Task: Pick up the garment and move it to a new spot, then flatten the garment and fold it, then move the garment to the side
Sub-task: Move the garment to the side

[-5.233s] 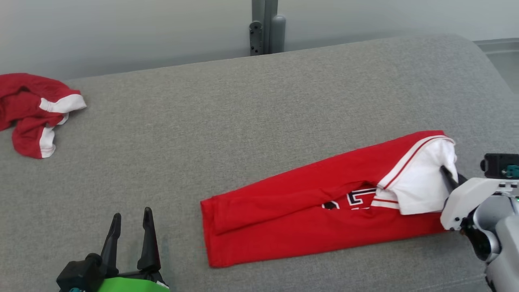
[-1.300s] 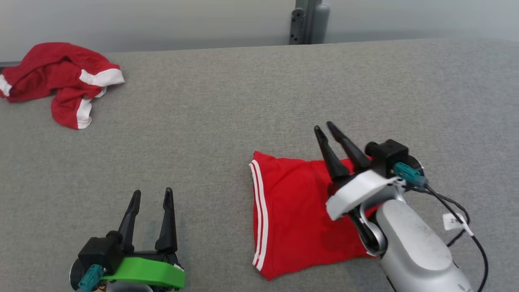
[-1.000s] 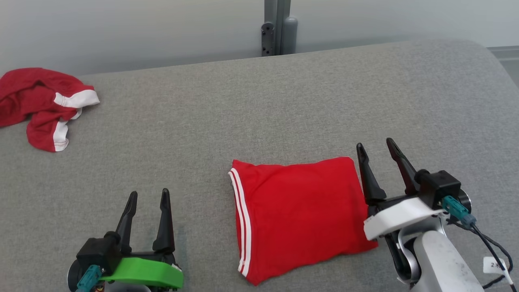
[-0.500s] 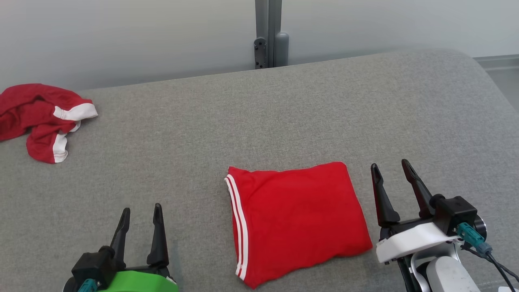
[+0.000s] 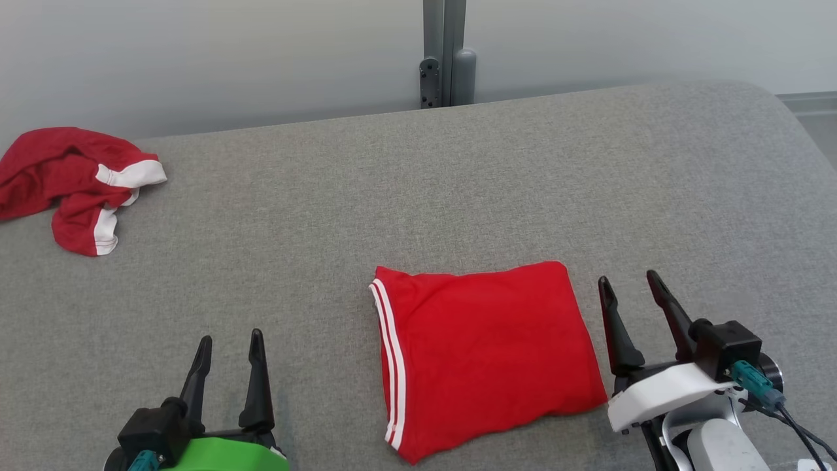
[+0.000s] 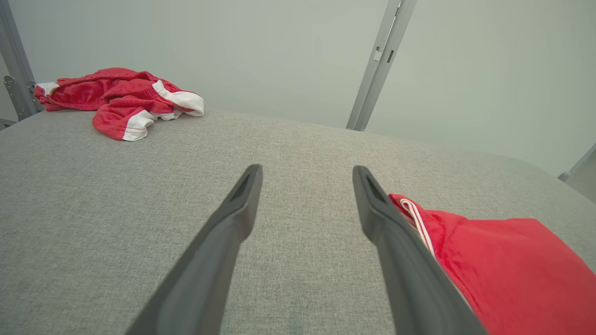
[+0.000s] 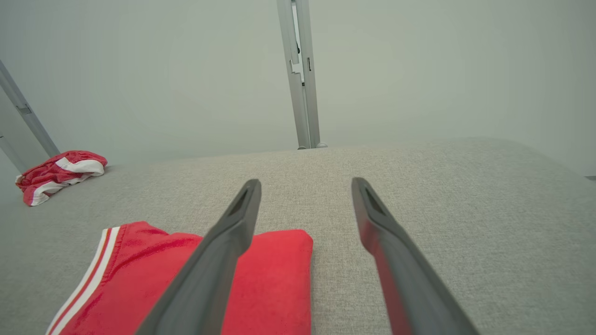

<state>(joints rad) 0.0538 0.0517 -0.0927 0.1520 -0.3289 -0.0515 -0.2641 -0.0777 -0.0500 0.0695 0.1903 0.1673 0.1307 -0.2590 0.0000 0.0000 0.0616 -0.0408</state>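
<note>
You have one grey surface (image 5: 458,183): coarse woven fabric, padded, with a rounded corner at upper right. It takes up most of the frame. Two red garments lie on it. The folded garment (image 5: 487,356) lies flat at lower centre, roughly rectangular, soft knit, with two thin white stripes down its left edge. The crumpled garment (image 5: 72,180) is bunched at upper left, red with wide white bands, well apart from the folded one. One grey metal post (image 5: 444,52) stands behind the surface at top centre. Your left gripper (image 5: 231,335) is at lower left, two dark tapered fingers, jaws spread and holding nothing. Your right gripper (image 5: 628,277) is at lower right, just beside the folded garment's right edge, jaws spread and holding nothing.
</note>
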